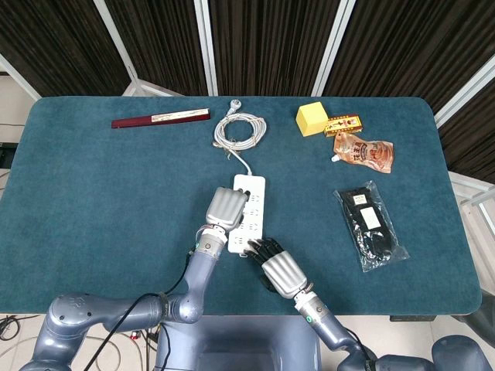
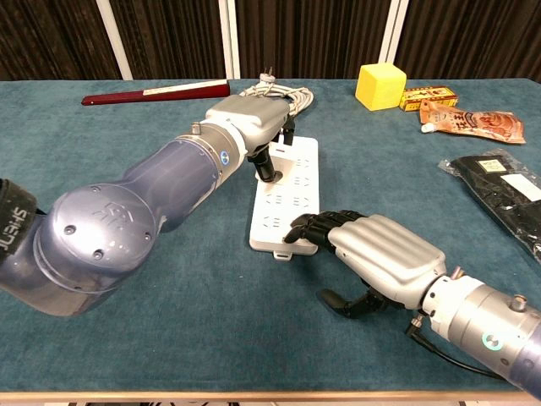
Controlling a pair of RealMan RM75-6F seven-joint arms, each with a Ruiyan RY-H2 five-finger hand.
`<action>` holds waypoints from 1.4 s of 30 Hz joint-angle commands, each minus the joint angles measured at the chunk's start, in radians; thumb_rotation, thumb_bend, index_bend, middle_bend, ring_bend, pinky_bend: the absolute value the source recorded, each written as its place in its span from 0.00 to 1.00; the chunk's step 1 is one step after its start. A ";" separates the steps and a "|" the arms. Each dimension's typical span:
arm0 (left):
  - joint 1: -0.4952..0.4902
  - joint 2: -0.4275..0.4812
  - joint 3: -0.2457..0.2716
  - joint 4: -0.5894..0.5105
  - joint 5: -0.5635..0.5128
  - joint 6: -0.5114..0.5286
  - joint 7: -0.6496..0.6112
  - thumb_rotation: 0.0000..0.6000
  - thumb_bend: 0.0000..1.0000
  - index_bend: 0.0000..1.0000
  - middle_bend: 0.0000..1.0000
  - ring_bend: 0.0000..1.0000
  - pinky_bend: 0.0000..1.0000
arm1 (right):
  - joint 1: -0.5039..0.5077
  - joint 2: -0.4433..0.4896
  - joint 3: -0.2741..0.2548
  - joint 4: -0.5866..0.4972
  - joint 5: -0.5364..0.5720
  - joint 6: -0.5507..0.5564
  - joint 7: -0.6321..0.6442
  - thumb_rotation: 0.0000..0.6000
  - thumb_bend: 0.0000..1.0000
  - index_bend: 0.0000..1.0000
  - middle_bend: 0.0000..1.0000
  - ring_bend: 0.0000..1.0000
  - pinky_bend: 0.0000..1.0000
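A white power strip [image 1: 254,193] [image 2: 294,190] lies lengthwise in the middle of the teal table [image 1: 100,201], its cord running back to a coiled white cable [image 1: 240,129] [image 2: 283,97]. My left hand [image 1: 226,207] [image 2: 247,124] sits over the strip's left side, its dark fingers [image 2: 266,167] curled down onto the sockets and gripping a plug in one of them. My right hand [image 1: 280,269] [image 2: 376,249] reaches from the front. Its fingertips [image 2: 306,227] rest on the strip's near end, and the thumb hangs apart below, over the cloth.
At the back left lies a dark red flat stick [image 1: 160,118] [image 2: 156,90]. Back right hold a yellow cube [image 1: 312,118] [image 2: 379,86], a small box [image 1: 343,124] and an orange pouch [image 1: 365,151]. A black item in a clear bag [image 1: 371,224] lies at the right.
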 commanded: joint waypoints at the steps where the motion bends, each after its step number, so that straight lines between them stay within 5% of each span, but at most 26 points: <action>1: 0.005 0.003 0.004 -0.001 -0.002 0.000 0.000 1.00 0.36 0.80 0.84 0.59 0.54 | 0.000 -0.001 -0.001 0.000 -0.001 -0.001 -0.002 1.00 0.49 0.20 0.28 0.16 0.15; 42: -0.003 0.047 -0.031 -0.067 0.032 0.017 -0.049 1.00 0.36 0.81 0.85 0.64 0.62 | -0.002 -0.014 -0.002 -0.008 0.001 -0.001 -0.023 1.00 0.49 0.20 0.28 0.16 0.15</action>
